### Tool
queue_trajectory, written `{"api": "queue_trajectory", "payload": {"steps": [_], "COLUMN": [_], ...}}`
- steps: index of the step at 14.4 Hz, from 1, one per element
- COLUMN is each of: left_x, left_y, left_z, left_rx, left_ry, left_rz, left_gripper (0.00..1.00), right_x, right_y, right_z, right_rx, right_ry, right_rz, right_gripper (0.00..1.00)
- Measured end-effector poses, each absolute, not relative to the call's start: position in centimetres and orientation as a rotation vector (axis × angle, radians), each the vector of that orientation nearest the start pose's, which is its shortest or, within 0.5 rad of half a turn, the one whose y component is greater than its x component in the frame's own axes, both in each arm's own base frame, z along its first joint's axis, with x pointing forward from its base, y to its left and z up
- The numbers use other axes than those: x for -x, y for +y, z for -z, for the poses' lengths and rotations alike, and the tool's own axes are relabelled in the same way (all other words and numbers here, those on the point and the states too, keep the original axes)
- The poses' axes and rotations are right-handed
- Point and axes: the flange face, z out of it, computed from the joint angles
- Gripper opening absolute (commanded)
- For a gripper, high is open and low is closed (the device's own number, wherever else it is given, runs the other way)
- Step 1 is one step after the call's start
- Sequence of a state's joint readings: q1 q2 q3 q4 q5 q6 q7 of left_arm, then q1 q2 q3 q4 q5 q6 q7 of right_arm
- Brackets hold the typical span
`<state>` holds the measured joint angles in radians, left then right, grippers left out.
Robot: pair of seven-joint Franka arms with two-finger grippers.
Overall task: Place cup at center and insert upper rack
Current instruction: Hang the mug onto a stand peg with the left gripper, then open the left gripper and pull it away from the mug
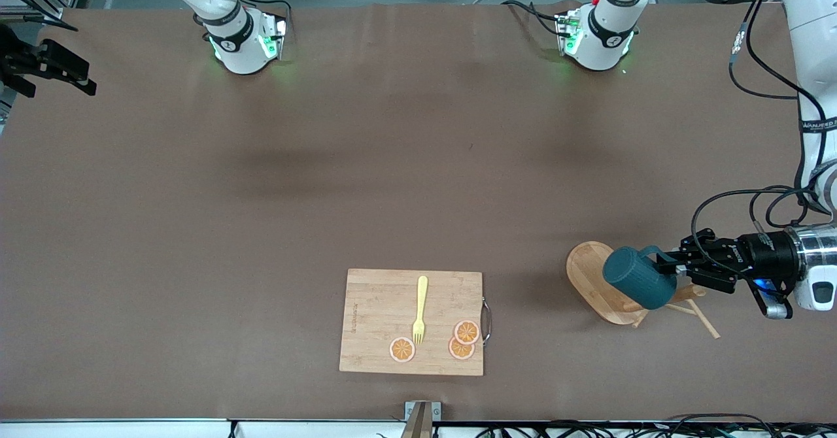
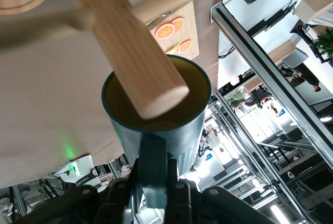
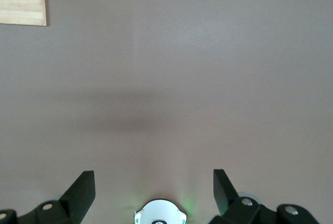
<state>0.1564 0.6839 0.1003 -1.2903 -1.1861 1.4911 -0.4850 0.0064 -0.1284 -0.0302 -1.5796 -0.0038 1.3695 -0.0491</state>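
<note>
Left gripper (image 1: 670, 265) fingers grasp the cup (image 1: 639, 287) handle; right gripper (image 3: 154, 188) waits, fingers spread.

We are seeing the dark teal ribbed cup (image 1: 639, 286) lying sideways in the air, handle pinched, its yellow mouth taking in the post tip of the light wooden upper rack (image 1: 592, 281), which is standing upright on the table.

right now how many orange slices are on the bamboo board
3, all on the rectangular bamboo cutting board at its edge nearest the front camera: one round orange slice just below the yellow fork's tines, two overlapping by the metal handle.
</note>
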Motion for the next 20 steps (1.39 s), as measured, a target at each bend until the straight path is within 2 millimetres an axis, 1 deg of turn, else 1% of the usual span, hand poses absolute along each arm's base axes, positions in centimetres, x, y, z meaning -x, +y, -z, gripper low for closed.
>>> {"api": "queue_trajectory", "payload": {"steps": [3, 6, 7, 8, 9, 10, 11, 12, 17, 19, 20], "left_x": [-70.9, -70.8, -70.8, -70.8, -70.8, -70.8, -70.8, -70.8, -70.9, -70.8, -70.8], "left_y": [7.3, 7.9, 7.9, 8.0, 8.1, 8.2, 8.3, 8.2, 7.4, 6.6, 5.8], "left_z": [-36.6, -35.9, -35.7, -35.4, -35.2, -35.0, -34.9, -35.0, -35.5, -36.6, -37.7], "left_rx": [-1.775, -1.77, -1.769, -1.767, -1.765, -1.763, -1.762, -1.763, -1.779, -1.814, -1.839], "left_ry": [0.911, 0.911, 0.913, 0.916, 0.919, 0.922, 0.922, 0.918, 0.901, 0.879, 0.859], "left_rz": [0.623, 0.625, 0.627, 0.63, 0.633, 0.634, 0.635, 0.638, 0.64, 0.638, 0.633], "left_gripper": [0.05, 0.11, 0.15, 0.28, 0.54, 0.77, 0.96, 1.0, 1.0, 1.0, 1.0], "right_x": [-49.2, -49.2, -49.2, -49.2, -49.2, -49.2, -49.2, -49.2, -49.2, -49.2, -49.2], "right_y": [-1.3, -1.3, -1.3, -1.3, -1.3, -1.3, -1.3, -1.3, -1.3, -1.3, -1.3], "right_z": [-67.1, -67.1, -67.1, -67.1, -67.1, -67.1, -67.1, -67.1, -67.1, -67.1, -67.1], "right_rx": [3.136, 3.136, 3.136, 3.136, 3.136, 3.136, 3.136, 3.136, 3.136, 3.136, 3.136], "right_ry": [-0.039, -0.039, -0.039, -0.039, -0.039, -0.039, -0.039, -0.039, -0.039, -0.039, -0.039], "right_rz": [-0.128, -0.128, -0.128, -0.128, -0.128, -0.128, -0.128, -0.128, -0.128, -0.128, -0.128], "right_gripper": [1.0, 1.0, 1.0, 1.0, 1.0, 1.0, 1.0, 1.0, 1.0, 1.0, 1.0]}}
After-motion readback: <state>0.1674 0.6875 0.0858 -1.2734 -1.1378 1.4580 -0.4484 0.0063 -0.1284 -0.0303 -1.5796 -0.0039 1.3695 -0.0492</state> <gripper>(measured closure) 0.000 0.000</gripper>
